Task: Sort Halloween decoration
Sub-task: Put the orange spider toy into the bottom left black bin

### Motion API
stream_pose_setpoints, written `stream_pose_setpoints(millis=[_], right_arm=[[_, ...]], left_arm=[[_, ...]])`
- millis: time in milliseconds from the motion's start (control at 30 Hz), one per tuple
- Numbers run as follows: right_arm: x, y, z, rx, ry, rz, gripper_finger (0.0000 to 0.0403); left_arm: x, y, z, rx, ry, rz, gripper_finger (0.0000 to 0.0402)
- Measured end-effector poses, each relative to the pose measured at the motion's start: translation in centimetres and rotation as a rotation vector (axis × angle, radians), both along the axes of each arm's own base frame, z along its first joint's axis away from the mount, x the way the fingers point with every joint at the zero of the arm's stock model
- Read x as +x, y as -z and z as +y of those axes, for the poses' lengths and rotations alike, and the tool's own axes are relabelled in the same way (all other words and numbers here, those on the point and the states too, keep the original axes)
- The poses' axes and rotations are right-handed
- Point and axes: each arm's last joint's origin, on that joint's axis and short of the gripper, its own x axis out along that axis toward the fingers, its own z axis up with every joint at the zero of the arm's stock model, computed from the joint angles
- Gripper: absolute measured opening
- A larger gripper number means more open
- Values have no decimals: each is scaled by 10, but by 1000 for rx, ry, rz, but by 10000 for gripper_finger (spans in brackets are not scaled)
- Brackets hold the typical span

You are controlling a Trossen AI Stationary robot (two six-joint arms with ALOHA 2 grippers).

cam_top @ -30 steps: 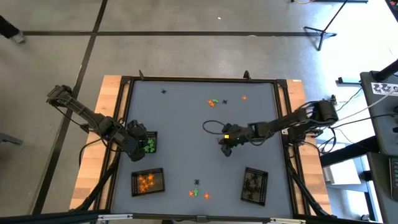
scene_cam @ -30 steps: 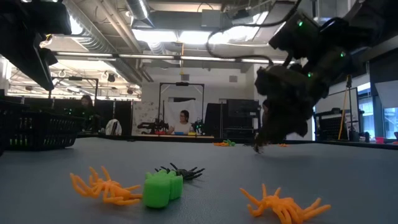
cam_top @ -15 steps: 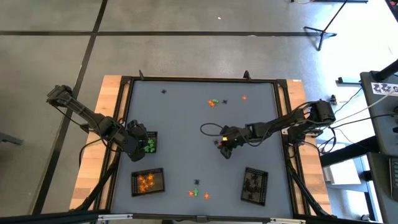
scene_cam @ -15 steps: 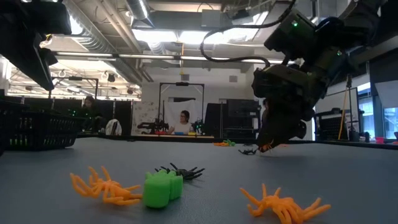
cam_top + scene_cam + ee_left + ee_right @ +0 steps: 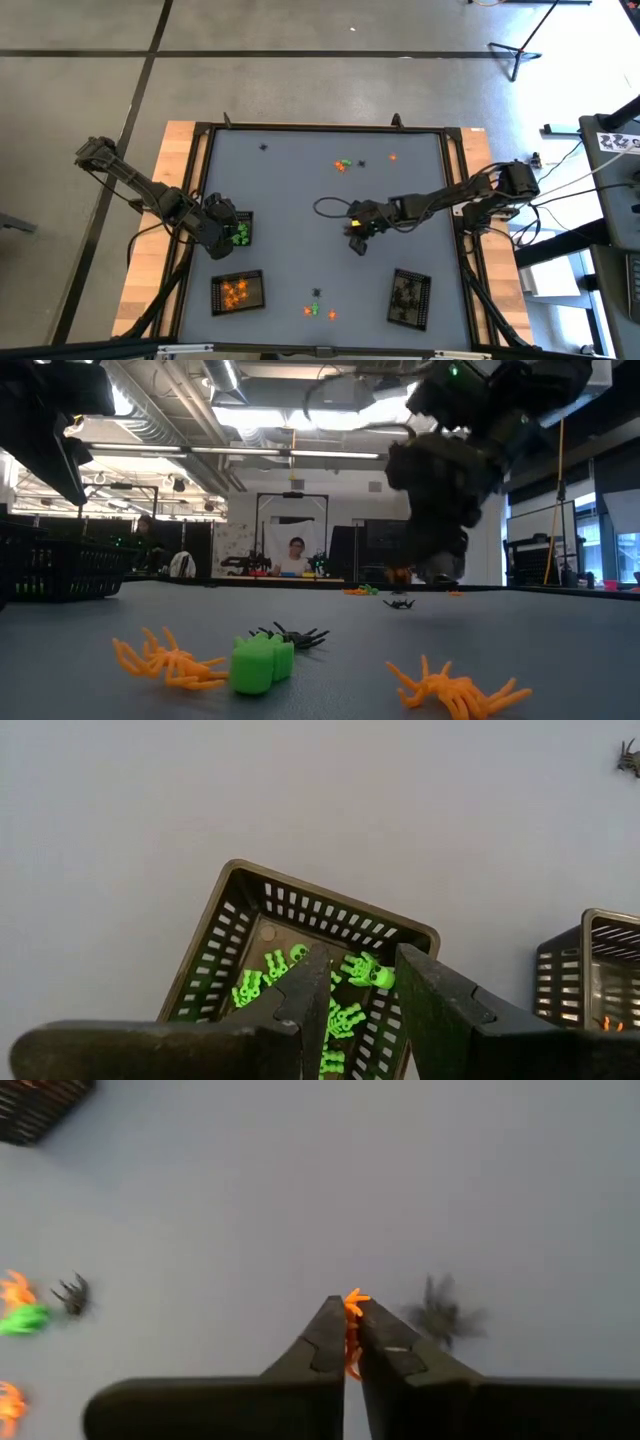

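My right gripper (image 5: 350, 1325), at table centre, pinches an orange spider (image 5: 353, 1302) by its body; likely light, springy legs, slip-prone.

You have 3 black mesh trays on the grey table (image 5: 290, 250): one at the left edge (image 5: 244, 219), one at the near left (image 5: 238, 292), one at the near right (image 5: 409, 297). Behind the table, a person (image 5: 295, 553) sits at a desk.
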Motion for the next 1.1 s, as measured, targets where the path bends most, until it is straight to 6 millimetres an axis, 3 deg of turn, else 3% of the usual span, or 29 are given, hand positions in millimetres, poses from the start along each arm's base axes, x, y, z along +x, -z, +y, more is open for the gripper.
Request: stream_pose_setpoints(millis=[300, 467, 567, 700, 933, 1100], right_arm=[[28, -49, 42, -34, -174, -337, 11], [32, -68, 61, -128, -203, -514, 4], [33, -72, 64, -176, -191, -560, 8], [34, -72, 62, -217, -159, -572, 7], [43, -63, 64, -242, -145, -621, 6], [46, -55, 65, -242, -153, -605, 9]], left_arm=[[0, 0, 0, 1, 0, -1, 107], [0, 0, 0, 2, -2, -4, 107], [3, -3, 1, 42, -53, -74, 107], [17, -13, -1, 69, -200, -304, 107], [50, -22, -23, 31, 15, -470, 107], [72, -13, -38, 40, 167, -496, 107]])
